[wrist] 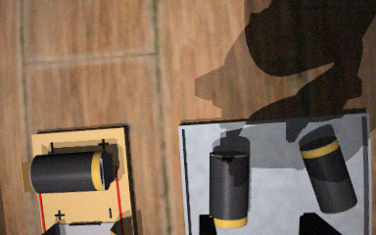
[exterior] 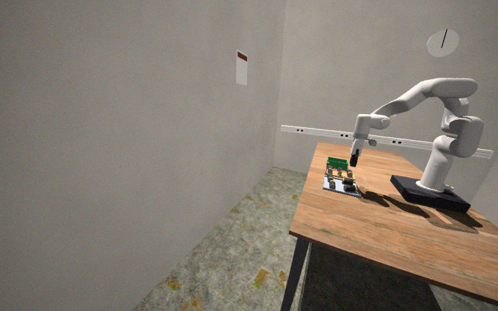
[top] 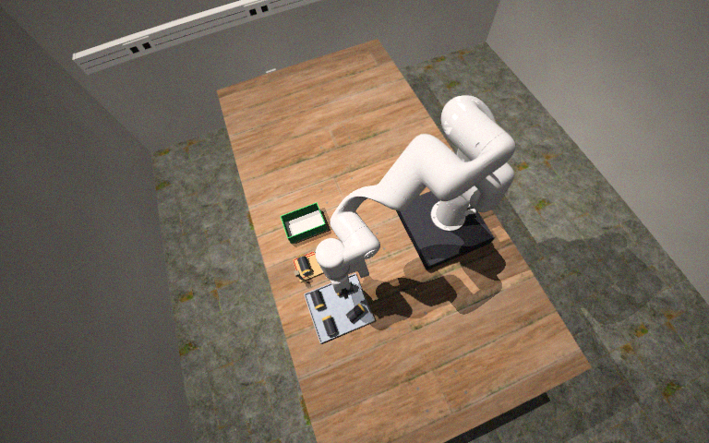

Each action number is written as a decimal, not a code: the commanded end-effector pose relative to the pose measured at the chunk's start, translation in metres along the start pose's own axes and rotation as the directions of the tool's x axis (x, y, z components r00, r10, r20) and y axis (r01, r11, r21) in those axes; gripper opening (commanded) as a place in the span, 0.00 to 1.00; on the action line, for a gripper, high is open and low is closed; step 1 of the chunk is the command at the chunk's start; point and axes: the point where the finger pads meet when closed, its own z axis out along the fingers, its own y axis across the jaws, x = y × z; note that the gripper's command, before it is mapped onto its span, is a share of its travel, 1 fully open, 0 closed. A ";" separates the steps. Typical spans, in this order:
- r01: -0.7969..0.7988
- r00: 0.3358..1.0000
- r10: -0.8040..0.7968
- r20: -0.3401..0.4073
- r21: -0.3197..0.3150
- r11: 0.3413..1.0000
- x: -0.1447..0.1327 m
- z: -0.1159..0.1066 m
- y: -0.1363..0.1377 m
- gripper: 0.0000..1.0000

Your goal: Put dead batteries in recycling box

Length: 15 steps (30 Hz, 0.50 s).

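My gripper (top: 344, 291) (exterior: 354, 161) (wrist: 261, 227) is half open and holds nothing. It hangs a little above the grey tray (top: 343, 323) (wrist: 274, 196), pointing down. In the wrist view two black batteries with yellow bands lie on the tray: one (wrist: 229, 188) just beyond my left fingertip, one (wrist: 328, 173) tilted near the right fingertip. The top view shows three tray batteries (top: 317, 299) (top: 330, 325) (top: 356, 313). Another battery (top: 305, 265) (wrist: 70, 171) sits in the tan holder board (wrist: 78, 211) beyond the tray. The green recycling box (top: 307, 234) (exterior: 337, 162) stands upright beyond the holder. The arm hides part of the holder board.
The arm's dark base plate (top: 446, 241) (exterior: 429, 194) sits on the wooden table (top: 402, 356) to the right of the tray. The tray, holder and box lie close to the table's left edge.
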 end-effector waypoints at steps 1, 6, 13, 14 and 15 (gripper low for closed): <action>0.000 1.000 0.000 0.000 0.000 1.000 0.000 0.047 0.000 0.51; 0.000 1.000 0.000 0.000 0.000 1.000 0.000 0.072 0.000 0.51; 0.000 1.000 0.000 0.000 0.000 1.000 0.000 0.072 0.000 0.51; 0.000 1.000 0.000 0.000 0.000 1.000 0.000 0.072 0.000 0.51; 0.000 1.000 0.000 0.000 0.000 1.000 0.000 0.072 0.000 0.51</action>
